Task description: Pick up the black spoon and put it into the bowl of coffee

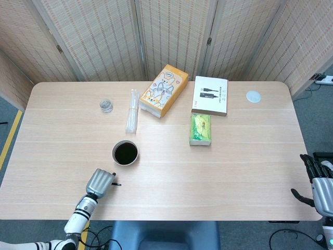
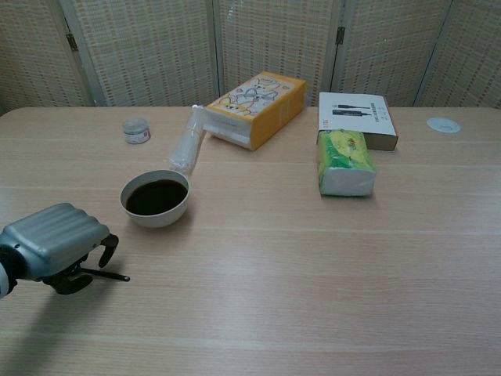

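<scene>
The white bowl of coffee (image 1: 125,152) (image 2: 155,197) stands left of the table's middle. Near the front left edge my left hand (image 1: 100,183) (image 2: 53,241) arches over the black spoon (image 1: 116,184) (image 2: 109,275), fingers curled down around it. Only the thin handle pokes out to the right, lying low along the table; the rest is hidden under the palm. The hand is just in front of the bowl and a little to its left. My right hand (image 1: 318,187) hangs beyond the table's right front corner with fingers spread, holding nothing.
An orange carton (image 1: 164,90), a white box (image 1: 210,96) and a green tissue pack (image 1: 201,128) sit at the back middle. A clear plastic sleeve (image 1: 131,111) lies behind the bowl, a small jar (image 1: 106,106) further left, a white lid (image 1: 253,96) back right.
</scene>
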You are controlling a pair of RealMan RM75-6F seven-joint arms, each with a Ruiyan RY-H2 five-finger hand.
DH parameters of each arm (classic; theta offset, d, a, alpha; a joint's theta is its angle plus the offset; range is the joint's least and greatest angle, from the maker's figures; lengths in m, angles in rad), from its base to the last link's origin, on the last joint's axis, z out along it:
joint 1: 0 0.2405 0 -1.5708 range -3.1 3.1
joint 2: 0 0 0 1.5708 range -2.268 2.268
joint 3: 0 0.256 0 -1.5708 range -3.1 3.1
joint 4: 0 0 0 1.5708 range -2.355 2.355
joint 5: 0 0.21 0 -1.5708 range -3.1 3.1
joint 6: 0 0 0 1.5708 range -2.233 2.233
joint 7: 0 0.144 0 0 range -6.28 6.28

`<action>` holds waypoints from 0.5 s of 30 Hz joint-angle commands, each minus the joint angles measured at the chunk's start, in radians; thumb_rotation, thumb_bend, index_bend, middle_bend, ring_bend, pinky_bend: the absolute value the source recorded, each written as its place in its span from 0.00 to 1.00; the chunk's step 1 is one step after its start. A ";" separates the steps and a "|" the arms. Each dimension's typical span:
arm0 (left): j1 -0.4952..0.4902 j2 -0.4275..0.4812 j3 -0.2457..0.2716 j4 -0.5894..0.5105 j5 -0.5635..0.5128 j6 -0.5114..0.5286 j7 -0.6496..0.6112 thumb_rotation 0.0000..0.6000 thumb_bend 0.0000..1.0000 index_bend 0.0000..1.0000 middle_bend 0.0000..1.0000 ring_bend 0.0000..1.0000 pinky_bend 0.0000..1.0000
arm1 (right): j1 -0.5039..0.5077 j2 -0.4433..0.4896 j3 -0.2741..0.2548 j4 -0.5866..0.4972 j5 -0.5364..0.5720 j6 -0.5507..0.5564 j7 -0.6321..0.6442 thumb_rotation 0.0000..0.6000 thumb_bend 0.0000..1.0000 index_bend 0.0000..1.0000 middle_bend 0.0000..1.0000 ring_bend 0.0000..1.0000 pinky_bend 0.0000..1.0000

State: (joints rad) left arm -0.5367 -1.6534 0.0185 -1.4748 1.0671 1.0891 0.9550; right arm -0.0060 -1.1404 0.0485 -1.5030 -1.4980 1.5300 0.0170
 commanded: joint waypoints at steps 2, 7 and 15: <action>-0.002 -0.013 -0.002 0.008 -0.004 0.006 -0.001 1.00 0.42 0.47 1.00 0.98 1.00 | 0.001 -0.002 0.000 0.003 0.001 -0.002 0.001 1.00 0.09 0.08 0.11 0.18 0.22; -0.003 -0.030 -0.003 0.028 -0.001 0.011 -0.011 1.00 0.42 0.48 1.00 0.98 1.00 | 0.001 -0.002 0.000 0.006 0.002 -0.005 0.004 1.00 0.09 0.08 0.11 0.18 0.22; -0.002 -0.048 0.004 0.047 0.016 0.018 -0.026 1.00 0.42 0.50 1.00 0.98 1.00 | 0.003 -0.004 0.001 0.010 0.006 -0.012 0.005 1.00 0.09 0.08 0.11 0.18 0.22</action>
State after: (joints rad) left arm -0.5387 -1.6999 0.0219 -1.4299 1.0808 1.1058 0.9307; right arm -0.0029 -1.1440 0.0493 -1.4929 -1.4917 1.5184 0.0221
